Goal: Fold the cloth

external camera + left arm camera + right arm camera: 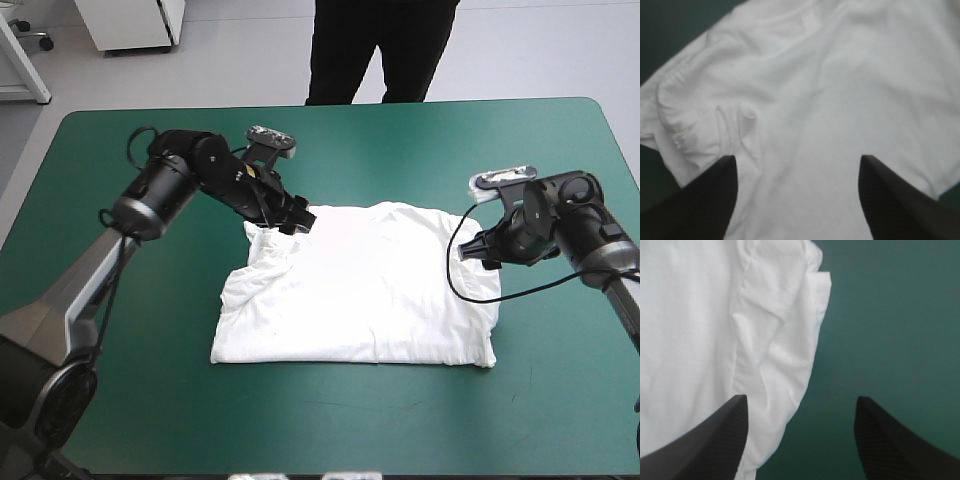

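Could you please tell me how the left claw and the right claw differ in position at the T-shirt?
The left claw sits at the T-shirt's far left corner, the right claw at its right edge. Between the left claw's fingers lies only white cloth; between the right claw's, the shirt's edge and teal-green cover. Both are open.

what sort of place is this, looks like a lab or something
Probably a robotics lab or test bench: a teal-green covered table, two robot arms, left pincer and right pincer open at the edges of a spread white T-shirt.
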`<state>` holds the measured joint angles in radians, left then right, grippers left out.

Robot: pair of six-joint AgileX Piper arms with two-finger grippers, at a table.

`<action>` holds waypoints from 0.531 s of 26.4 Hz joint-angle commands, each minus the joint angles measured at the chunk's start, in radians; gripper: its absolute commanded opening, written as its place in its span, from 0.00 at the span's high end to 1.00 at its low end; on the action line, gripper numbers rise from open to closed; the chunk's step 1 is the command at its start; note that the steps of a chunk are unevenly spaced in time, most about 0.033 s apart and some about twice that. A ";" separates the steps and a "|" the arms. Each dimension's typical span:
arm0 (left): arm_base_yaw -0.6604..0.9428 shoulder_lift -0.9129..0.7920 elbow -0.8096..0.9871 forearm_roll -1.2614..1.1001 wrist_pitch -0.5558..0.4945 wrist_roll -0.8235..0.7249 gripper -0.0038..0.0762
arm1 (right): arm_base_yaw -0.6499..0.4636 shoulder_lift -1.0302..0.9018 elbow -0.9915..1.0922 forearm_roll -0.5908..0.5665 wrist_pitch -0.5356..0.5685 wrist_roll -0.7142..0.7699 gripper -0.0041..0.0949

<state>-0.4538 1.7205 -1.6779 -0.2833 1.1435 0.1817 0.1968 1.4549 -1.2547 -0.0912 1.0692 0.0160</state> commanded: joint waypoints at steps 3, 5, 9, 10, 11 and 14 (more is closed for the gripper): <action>-0.004 -0.210 -0.048 -0.032 -0.012 -0.012 0.32 | -0.006 0.022 0.138 -0.038 -0.178 0.042 0.37; -0.004 -0.231 -0.048 -0.032 -0.010 -0.012 0.32 | -0.010 0.043 0.141 -0.041 -0.190 0.045 0.37; -0.004 -0.243 -0.048 -0.035 0.003 -0.016 0.33 | -0.051 0.080 0.141 -0.030 -0.230 0.048 0.37; -0.004 -0.243 -0.048 -0.035 0.008 -0.016 0.33 | -0.062 0.089 0.141 -0.027 -0.232 0.044 0.37; -0.004 -0.243 -0.048 -0.035 0.009 -0.016 0.33 | -0.073 0.098 0.141 -0.022 -0.232 0.044 0.37; -0.004 -0.243 -0.048 -0.035 0.010 -0.024 0.33 | -0.098 0.127 0.141 -0.020 -0.238 0.028 0.37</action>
<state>-0.4538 1.5172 -1.6955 -0.2912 1.1880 0.1724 0.1251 1.5916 -1.0931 -0.1075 0.8619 0.0597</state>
